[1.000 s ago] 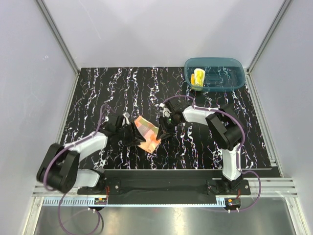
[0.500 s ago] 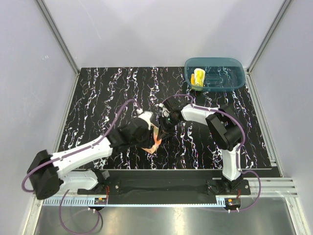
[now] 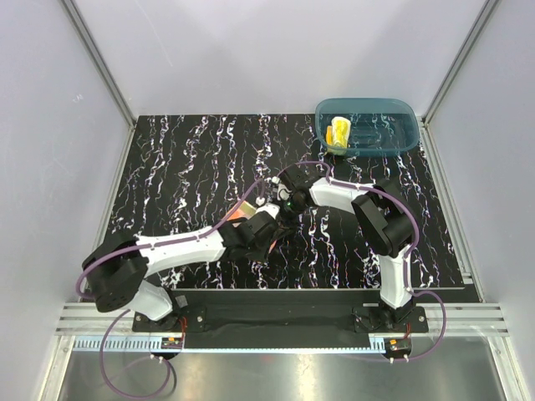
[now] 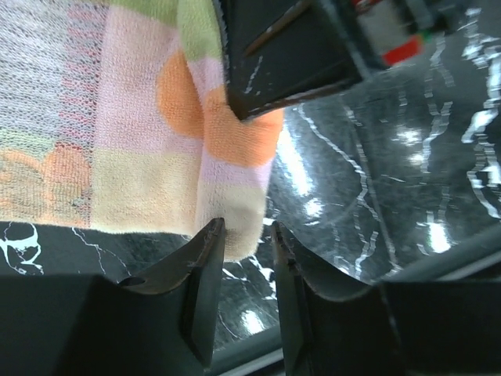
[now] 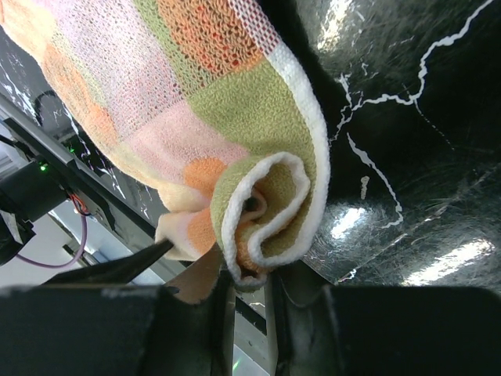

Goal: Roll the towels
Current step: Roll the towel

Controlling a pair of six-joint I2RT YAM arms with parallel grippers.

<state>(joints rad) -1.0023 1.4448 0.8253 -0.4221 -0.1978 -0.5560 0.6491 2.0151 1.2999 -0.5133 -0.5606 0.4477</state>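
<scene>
The orange patterned towel (image 5: 196,94) lies mid-table, with one edge curled into a roll. My right gripper (image 5: 250,274) is shut on the end of that roll. In the top view the right gripper (image 3: 281,217) sits at the towel's right side. Only a sliver of the towel (image 3: 244,213) shows there, beside my left gripper (image 3: 266,229). In the left wrist view the left gripper (image 4: 243,229) is narrowly open, with a towel (image 4: 141,141) corner just at its tips and the right gripper (image 4: 290,55) behind. The yellow towel (image 3: 338,132) lies rolled in the tub.
The teal plastic tub (image 3: 410,125) stands at the back right corner of the black marbled table (image 3: 184,159). Both arms meet near the table's middle, their cables looping above them. Grey walls enclose the table on three sides.
My left arm has swung right across the towel until its gripper is beside the right gripper. The towel, partly in view before, is now mostly covered. The right gripper has stayed put.
</scene>
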